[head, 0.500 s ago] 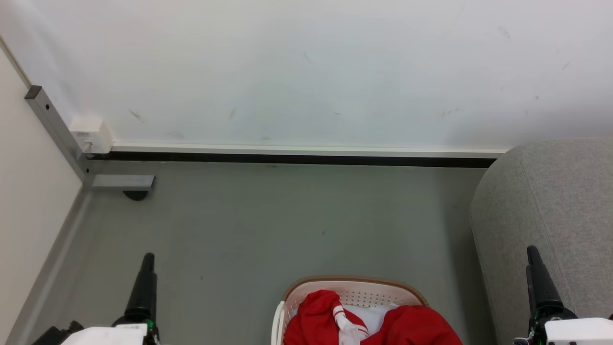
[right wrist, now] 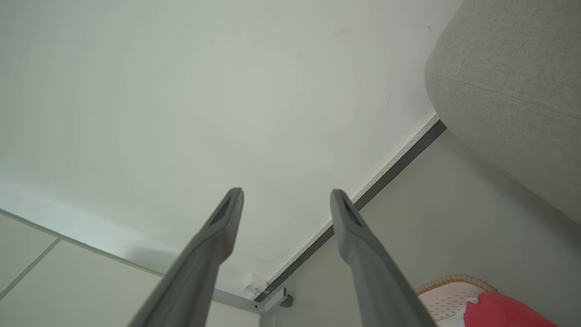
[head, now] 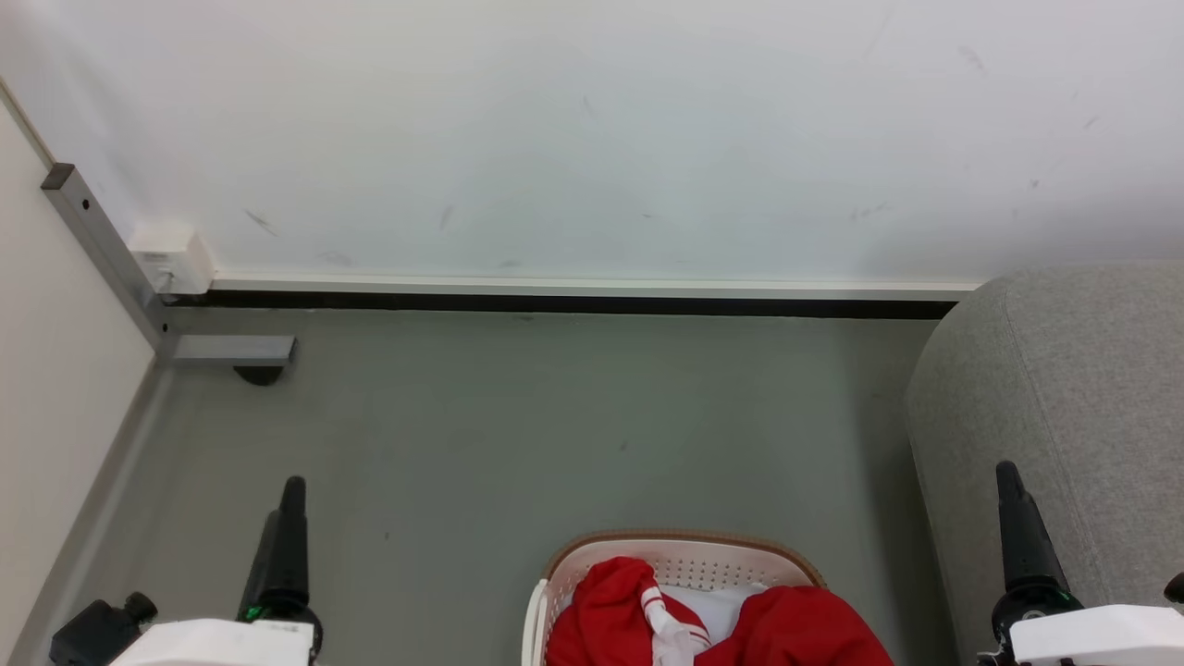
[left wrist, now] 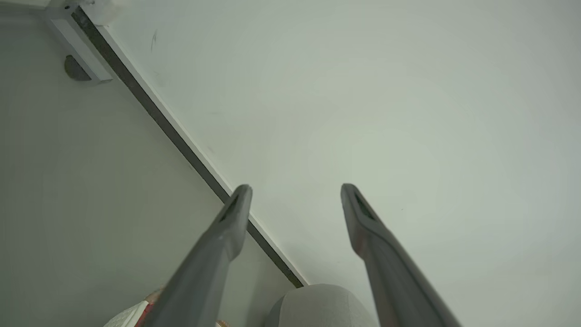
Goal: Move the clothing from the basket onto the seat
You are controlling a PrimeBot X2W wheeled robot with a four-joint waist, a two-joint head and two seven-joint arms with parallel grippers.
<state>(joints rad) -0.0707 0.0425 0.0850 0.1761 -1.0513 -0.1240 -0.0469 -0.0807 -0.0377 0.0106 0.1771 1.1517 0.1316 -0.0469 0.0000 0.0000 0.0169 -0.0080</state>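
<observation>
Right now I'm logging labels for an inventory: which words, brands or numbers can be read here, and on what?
None readable. The red clothing in the laundry basket shows white striped trim but no lettering; the grey sofa and the white wall box bear no visible marks.

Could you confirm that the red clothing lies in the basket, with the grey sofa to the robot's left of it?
Not quite: in the head view the grey sofa stands to the robot's right of the basket; the red clothing does lie in it.
</observation>
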